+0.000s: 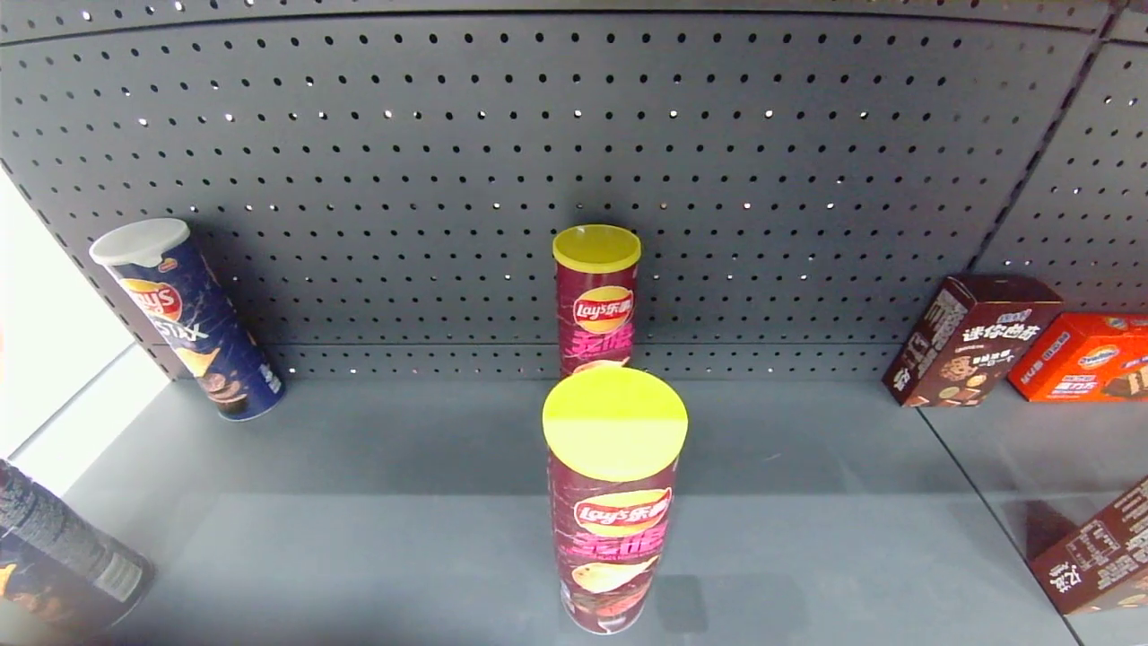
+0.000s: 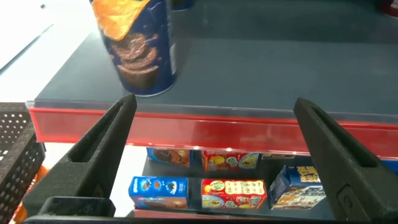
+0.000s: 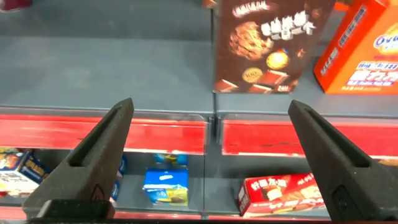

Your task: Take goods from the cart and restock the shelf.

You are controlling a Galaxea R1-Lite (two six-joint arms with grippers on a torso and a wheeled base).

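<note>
The left gripper (image 2: pixel 214 102) is spread wide and holds nothing, its 2 black fingers (image 2: pixel 102 155) level with the red front strip (image 2: pixel 205 130) of the shelf (image 2: pixel 261 68). Just ahead of it, past the tip of 1 finger, a dark blue chip can (image 2: pixel 142 53) stands upright on the shelf close to the front edge. Below and beyond the gripper, small snack boxes (image 2: pixel 233 193) sit on a lower shelf, and a black mesh basket (image 2: pixel 13 152) lies off to 1 side. The right gripper (image 3: pixel 210 104) is also wide apart and empty. Ahead of it, between its fingers, a brown cookie box (image 3: pixel 267 43) stands on the shelf with an orange box (image 3: pixel 367 50) just beside it. In the head view, 2 maroon chip cans with yellow lids stand upright at mid-shelf, 1 near the front (image 1: pixel 614 502) and 1 against the pegboard back (image 1: pixel 597 301).
</note>
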